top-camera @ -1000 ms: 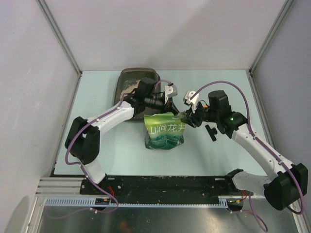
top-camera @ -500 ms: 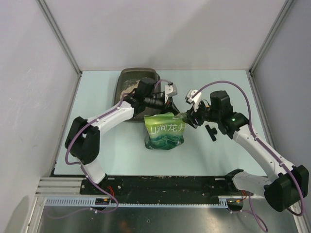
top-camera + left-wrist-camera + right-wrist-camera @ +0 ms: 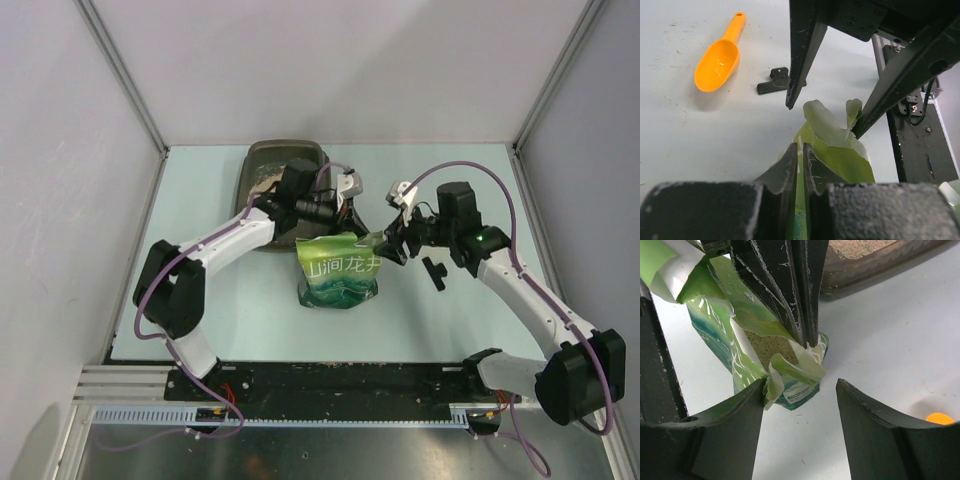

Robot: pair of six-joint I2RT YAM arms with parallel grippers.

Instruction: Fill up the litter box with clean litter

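1. One green pouch [image 3: 341,270].
2. One litter box [image 3: 285,147], at 11 o'clock from the pouch.
3. One small black clip [image 3: 434,272], at 3 o'clock from the pouch.
4. One orange scoop [image 3: 717,57], at 10 o'clock in the left wrist view.
5. Two grippers: left gripper [image 3: 800,155] and right gripper [image 3: 800,390].

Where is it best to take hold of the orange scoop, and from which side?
Probably grip the orange scoop by its handle, coming down from above with the jaws across its narrow width. It lies flat on the table, bowl up. The bowl is wide and rounded, and a small black part lies near it; the handle is slim and straight.
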